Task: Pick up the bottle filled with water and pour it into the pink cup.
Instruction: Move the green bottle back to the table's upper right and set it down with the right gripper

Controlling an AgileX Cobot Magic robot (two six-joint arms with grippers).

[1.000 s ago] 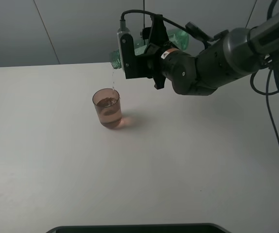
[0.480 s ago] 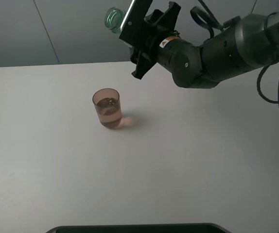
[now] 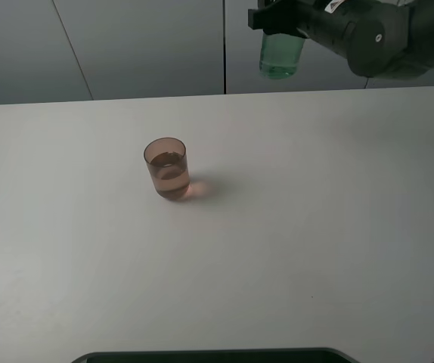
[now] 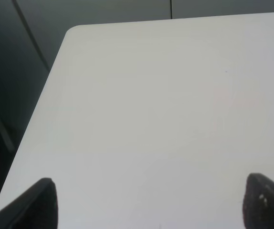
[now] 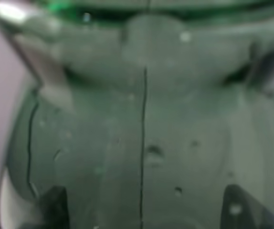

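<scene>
Holding the bottle (image 3: 281, 54) high in my right gripper (image 3: 279, 24), I have it pinched on both sides, and only its green lower end shows below the gripper, pointing down. It hangs in the air over the far right part of the bench (image 3: 315, 227), in front of the grey wall (image 3: 141, 45), well apart from the pink cup (image 3: 166, 168). The cup stands upright on the bench, left of the middle, partly filled with liquid. In my right wrist view the blurred green body, dotted with droplets, fills the frame. My left gripper (image 4: 151, 210) is spread wide, its 2 dark fingertips (image 4: 36, 205) far apart over bare bench near a rounded corner, holding nothing.
</scene>
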